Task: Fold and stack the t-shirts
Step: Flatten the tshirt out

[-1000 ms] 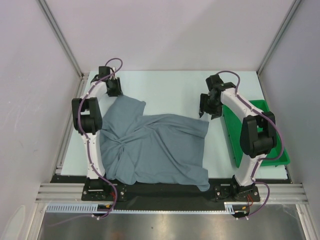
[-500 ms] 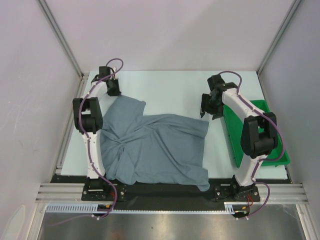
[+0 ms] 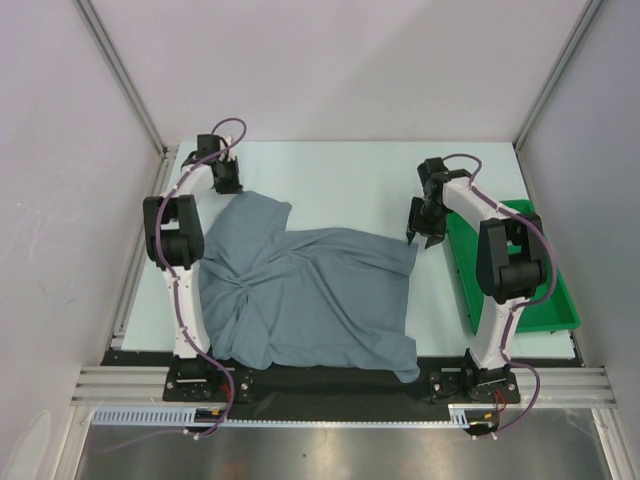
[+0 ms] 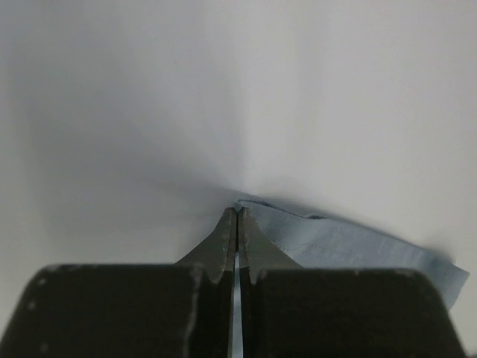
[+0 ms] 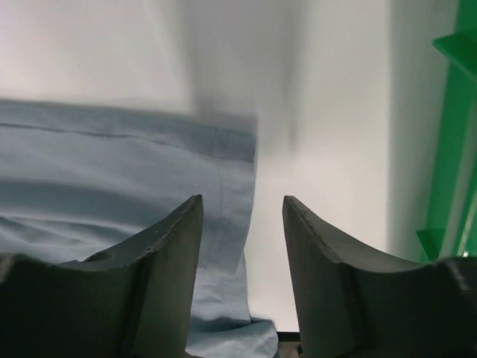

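Observation:
One slate blue-grey t-shirt lies spread and rumpled across the table, its near edge hanging over the front. My left gripper is at the far left, shut on the shirt's far-left corner. In the left wrist view its tips meet with a thin strip of cloth between them, and the cloth runs off to the right. My right gripper is open over the shirt's far-right corner. In the right wrist view the shirt's hemmed edge lies between the open fingers.
A green plastic tray sits at the right edge of the table, partly under my right arm; its wall shows in the right wrist view. Bare white table lies beyond the shirt at the far side. Enclosure walls stand close on both sides.
My right gripper has moved down toward the shirt's far-right corner and turned. The left gripper and the shirt have not moved.

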